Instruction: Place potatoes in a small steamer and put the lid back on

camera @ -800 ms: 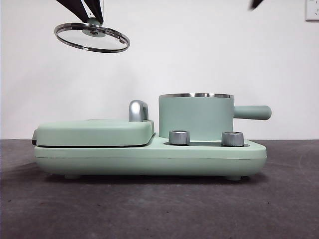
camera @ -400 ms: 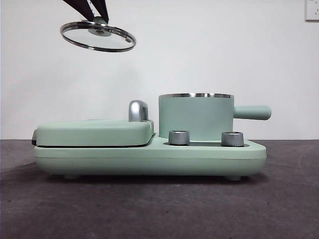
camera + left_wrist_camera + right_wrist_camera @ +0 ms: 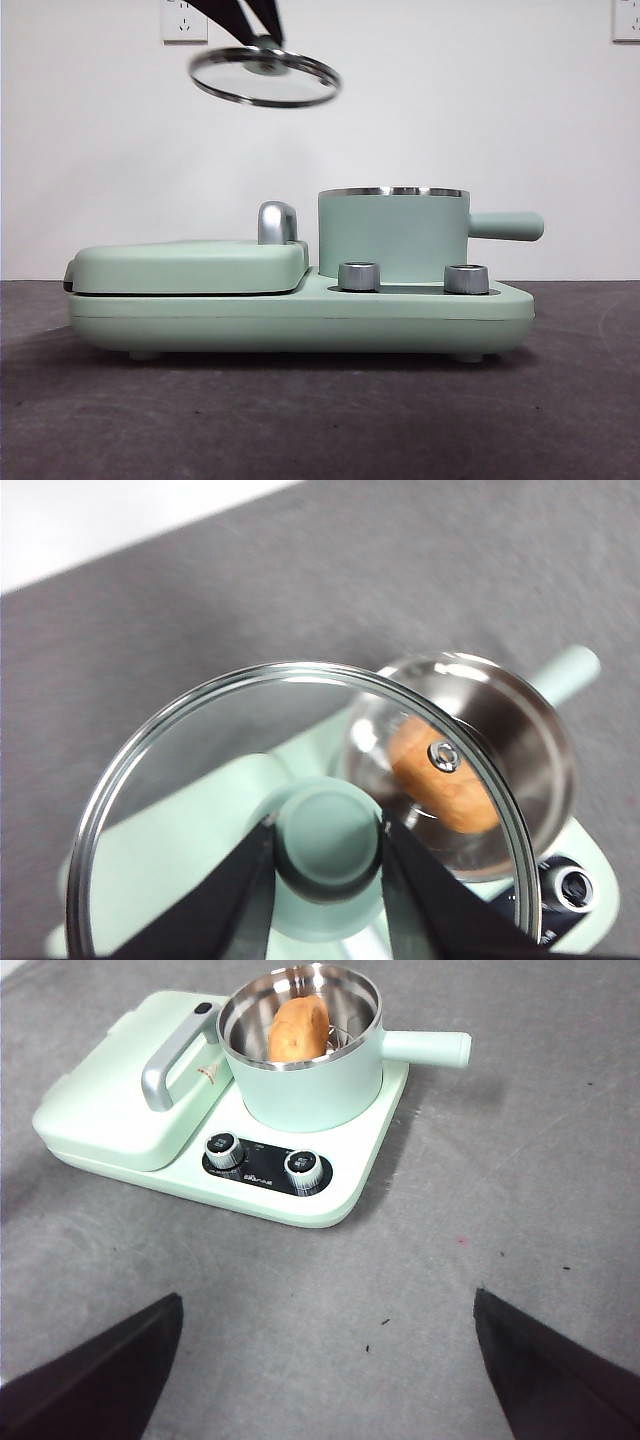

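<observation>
Showing the lid carried toward the open pot, parts listed from largest to smallest.

Bench (image 3: 580, 400): dark grey surface carrying the whole cooker.
Cooker base (image 3: 300, 315): mint-green unit resting on the bench; the flat griddle cover (image 3: 190, 265) lies shut on one half, so only the pot half is in use.
Steamer pot (image 3: 392, 235): stands on the other half of the base, rim open and side handle pointing away from the griddle; left uncovered because the lid is not yet on.
Lid (image 3: 265, 78): clear glass with a steel rim, held high in the air and slightly tilted, above the griddle side and short of the pot rim; judged to be on its way to the pot.
Potato (image 3: 298, 1028): lies inside the pot, so the loading step looks done; the left wrist view shows it through the glass, off to one side of the knob.
Left claw (image 3: 328, 852): clamped on the lid's green knob (image 3: 328, 832), one jaw on each side, which keeps the glass hanging level enough to set down.
Right claw (image 3: 325, 1360): jaws wide apart, holding nothing, waiting well back from the cooker above the bench.
Dials (image 3: 360, 276): two steel knobs on the base in front of the pot, untouched.
</observation>
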